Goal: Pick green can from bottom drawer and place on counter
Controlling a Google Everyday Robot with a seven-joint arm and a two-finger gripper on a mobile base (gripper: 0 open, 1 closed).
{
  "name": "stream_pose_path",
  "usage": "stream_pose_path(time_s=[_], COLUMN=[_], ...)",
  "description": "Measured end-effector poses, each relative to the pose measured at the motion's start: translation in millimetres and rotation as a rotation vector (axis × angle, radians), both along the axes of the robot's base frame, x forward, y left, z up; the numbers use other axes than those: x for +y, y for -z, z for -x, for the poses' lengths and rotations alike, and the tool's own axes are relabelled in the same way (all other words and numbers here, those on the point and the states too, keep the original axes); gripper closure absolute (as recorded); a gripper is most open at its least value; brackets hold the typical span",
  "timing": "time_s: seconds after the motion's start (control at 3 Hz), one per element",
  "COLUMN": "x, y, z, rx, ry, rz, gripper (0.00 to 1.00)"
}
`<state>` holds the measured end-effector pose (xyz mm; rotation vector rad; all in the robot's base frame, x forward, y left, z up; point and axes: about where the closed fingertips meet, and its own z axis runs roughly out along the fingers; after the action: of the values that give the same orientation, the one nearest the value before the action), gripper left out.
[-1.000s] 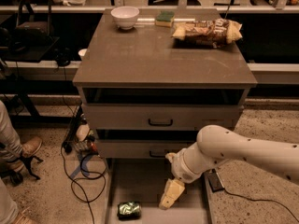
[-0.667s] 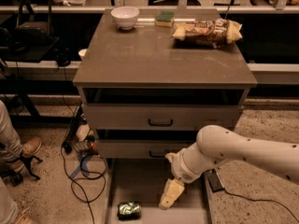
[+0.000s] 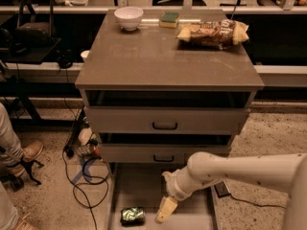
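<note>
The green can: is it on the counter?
No, the green can lies in the bottom drawer, close beside the gripper.

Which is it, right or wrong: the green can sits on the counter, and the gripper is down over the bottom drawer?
Wrong in one respect: the camera view shows the green can lying in the bottom drawer, not on the counter. The gripper is down over that drawer, beside the can.

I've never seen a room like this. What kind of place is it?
Probably a robot testing lab: a white arm holds its tool over the open grey-brown bottom drawer beside a shiny green can, and black cables trail across the speckled floor.
</note>
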<state>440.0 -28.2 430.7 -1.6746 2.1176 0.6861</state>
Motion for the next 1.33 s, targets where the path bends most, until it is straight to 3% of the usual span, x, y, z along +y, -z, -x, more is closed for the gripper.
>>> stream_pose_path(time_s=[0.33, 0.67, 1.0, 1.33], x=[17, 54, 82, 85], y=[67, 140, 177, 183], z=[-3, -10, -22, -22], rx=[-0.012, -0.044, -0.068, -0.063], ry=[0.009, -0.015, -0.038, -0.036], rz=[-0.021, -0.03, -0.041, -0.044], gripper=[0.0, 0.0, 0.0, 0.0])
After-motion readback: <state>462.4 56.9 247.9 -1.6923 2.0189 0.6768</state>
